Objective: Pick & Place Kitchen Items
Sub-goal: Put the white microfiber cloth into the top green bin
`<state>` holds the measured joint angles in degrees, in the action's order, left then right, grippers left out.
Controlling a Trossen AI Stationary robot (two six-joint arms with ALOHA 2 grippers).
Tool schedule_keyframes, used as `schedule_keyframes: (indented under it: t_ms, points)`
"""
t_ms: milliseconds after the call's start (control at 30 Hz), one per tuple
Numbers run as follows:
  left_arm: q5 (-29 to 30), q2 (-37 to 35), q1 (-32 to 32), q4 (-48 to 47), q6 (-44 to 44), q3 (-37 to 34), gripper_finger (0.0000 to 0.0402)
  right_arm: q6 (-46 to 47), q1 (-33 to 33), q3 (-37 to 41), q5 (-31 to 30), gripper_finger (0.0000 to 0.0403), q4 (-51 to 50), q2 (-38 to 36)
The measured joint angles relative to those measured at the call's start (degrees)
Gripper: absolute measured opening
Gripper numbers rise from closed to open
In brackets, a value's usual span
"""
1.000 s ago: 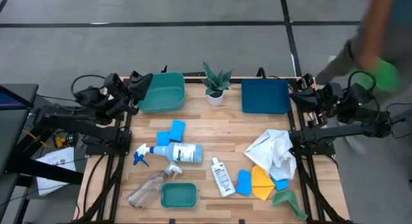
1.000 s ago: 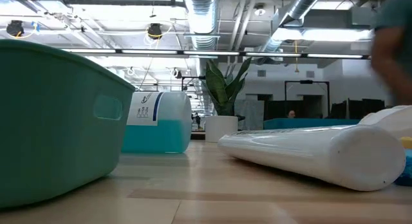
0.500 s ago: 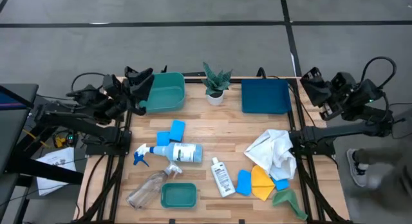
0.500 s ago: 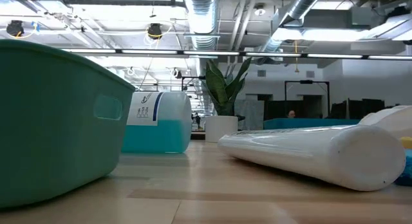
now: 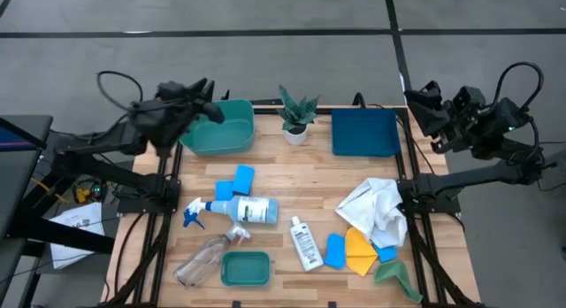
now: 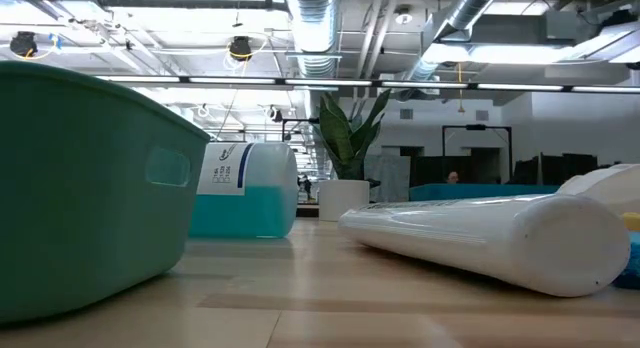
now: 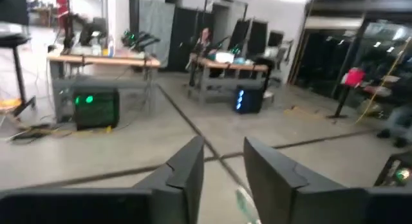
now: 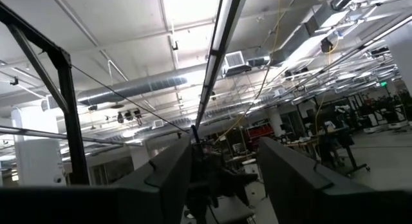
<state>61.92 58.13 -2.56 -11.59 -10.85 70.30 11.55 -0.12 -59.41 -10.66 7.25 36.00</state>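
Kitchen items, pick & place: nothing gripped, all items on table.

L gripper (image 5: 205, 109) at far-left edge by big tub (image 5: 223, 127), fingers (image 7: 187, 169) apart, empty. R gripper (image 5: 423, 109) off far-right edge by tray (image 5: 363, 133), fingers (image 8: 168, 172) apart, empty. Stock: white sprayer (image 5: 237, 208), clear sprayer (image 5: 205, 257) touching small tub (image 5: 245, 269), white bottle (image 5: 306, 242), 4 sponges (image 5: 235, 181), white cloth (image 5: 375, 208) heaped over yellow cloth (image 5: 361, 249), green cloth (image 5: 394, 277) at edge. Risks: bottles lie flat, may roll under a pinch; overlapped cloths may lift 2 at once; plant (image 5: 295, 118) near both bins, could tip.
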Motion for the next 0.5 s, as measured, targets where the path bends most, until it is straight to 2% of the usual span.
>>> schedule_keyframes:
  t_ms: [67, 267, 367, 500]
  points:
    - [-5.9, 1.4, -2.9, -1.4, -4.5, 0.0, 0.0072, 0.0, 0.0, -0.1, 0.0, 0.0170, 0.0, 0.0]
    - [-31.4, 6.0, -9.3, -5.3, -12.7, 0.0, 0.0039, 0.5, 1.2, -0.1, 0.0, 0.0155, 0.0, -0.1]
    - [-36.3, 7.9, -9.5, -4.8, -14.9, 0.0, 0.0043, 0.5, 2.3, -0.1, 0.1, 0.0146, 0.0, -0.2]
    - [-37.4, 9.9, -8.5, -1.4, -15.1, 0.0, 0.0060, 1.1, 3.9, -0.1, -0.6, 0.0134, -2.3, -0.1]
